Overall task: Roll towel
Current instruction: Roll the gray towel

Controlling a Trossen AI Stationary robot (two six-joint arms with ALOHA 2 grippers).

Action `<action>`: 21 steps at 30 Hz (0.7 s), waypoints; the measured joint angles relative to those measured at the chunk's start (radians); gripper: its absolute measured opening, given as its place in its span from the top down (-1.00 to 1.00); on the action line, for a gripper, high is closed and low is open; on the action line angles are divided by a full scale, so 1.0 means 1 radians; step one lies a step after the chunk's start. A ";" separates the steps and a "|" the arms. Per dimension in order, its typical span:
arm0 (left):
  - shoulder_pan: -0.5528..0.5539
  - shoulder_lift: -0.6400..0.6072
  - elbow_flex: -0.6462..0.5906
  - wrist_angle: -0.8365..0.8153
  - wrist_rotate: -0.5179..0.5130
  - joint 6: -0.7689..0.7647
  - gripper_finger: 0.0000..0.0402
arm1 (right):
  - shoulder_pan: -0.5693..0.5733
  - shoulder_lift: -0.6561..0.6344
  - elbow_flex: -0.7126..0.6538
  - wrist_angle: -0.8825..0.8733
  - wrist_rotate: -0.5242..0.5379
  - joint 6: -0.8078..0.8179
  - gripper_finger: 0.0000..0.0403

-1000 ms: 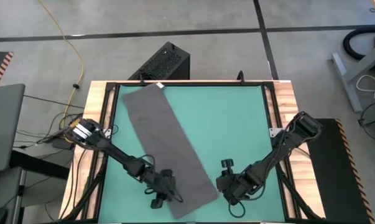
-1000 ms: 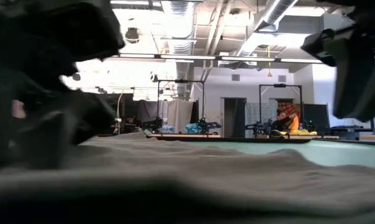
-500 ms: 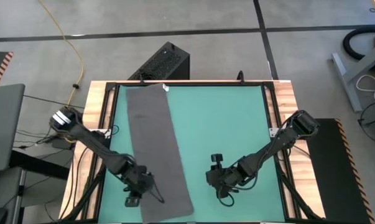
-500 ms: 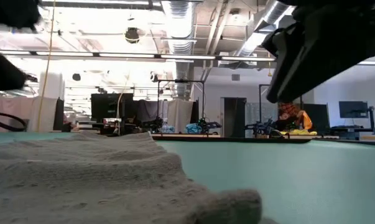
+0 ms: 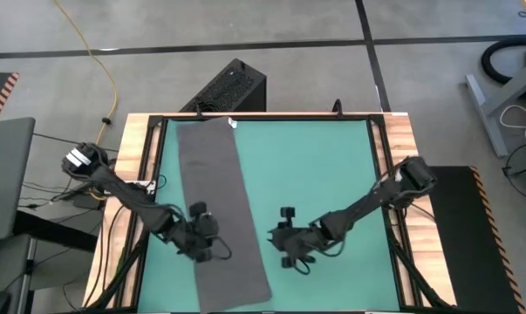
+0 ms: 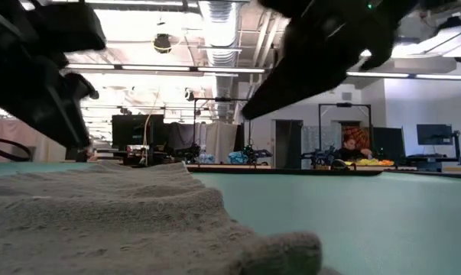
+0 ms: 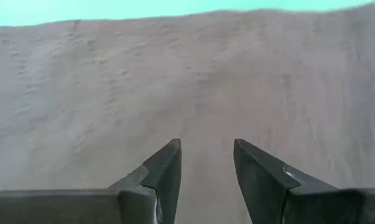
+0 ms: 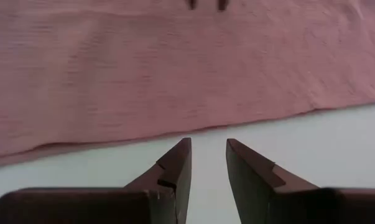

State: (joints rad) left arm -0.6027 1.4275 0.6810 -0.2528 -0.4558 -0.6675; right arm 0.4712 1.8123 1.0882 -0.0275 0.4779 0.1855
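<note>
Lying flat, towel (image 5: 219,209) between left gripper (image 5: 207,242) and right gripper (image 5: 283,247).

Two slim dark arms with black cables, each pincer (image 7: 206,168) ending in wedge-shaped tapered fingers.

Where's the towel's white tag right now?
In the high view the tag sits at the towel's far end, by the table's far rim, away from both end effectors.

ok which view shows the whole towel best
The high view: it alone shows the towel full length, flat, unrolled, white tag at the far end. The low view shows only its surface stretching away. The left wrist view fills with cloth beyond the open left gripper; the right wrist view shows one long edge past the open right gripper.
</note>
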 joint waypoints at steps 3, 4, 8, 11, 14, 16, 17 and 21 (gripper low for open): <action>0.037 0.040 -0.049 0.186 0.079 0.050 0.32 | -0.029 0.043 0.000 0.035 -0.002 -0.009 0.38; 0.046 0.053 -0.061 0.236 0.115 0.060 0.32 | -0.037 0.059 0.000 0.058 -0.002 -0.026 0.38; 0.059 0.099 -0.076 0.357 0.224 0.077 0.32 | -0.076 0.126 -0.001 0.264 -0.009 -0.167 0.38; 0.048 0.129 -0.074 0.405 0.275 0.081 0.32 | -0.129 0.178 0.005 0.419 -0.013 -0.288 0.38; 0.032 0.143 -0.073 0.444 0.289 0.069 0.32 | -0.212 0.205 0.033 0.456 -0.056 -0.341 0.39; 0.020 0.147 -0.073 0.439 0.295 0.053 0.32 | -0.278 0.224 0.061 0.460 -0.150 -0.321 0.41; 0.018 0.147 -0.074 0.437 0.295 0.041 0.32 | -0.310 0.236 0.069 0.454 -0.204 -0.298 0.42; -0.011 0.147 -0.074 0.437 0.307 -0.008 0.32 | -0.410 0.292 0.095 0.433 -0.368 -0.188 0.47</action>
State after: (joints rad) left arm -0.6138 1.5745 0.6072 0.1842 -0.1486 -0.6756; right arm 0.0617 2.1045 1.1836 0.4060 0.1100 -0.0022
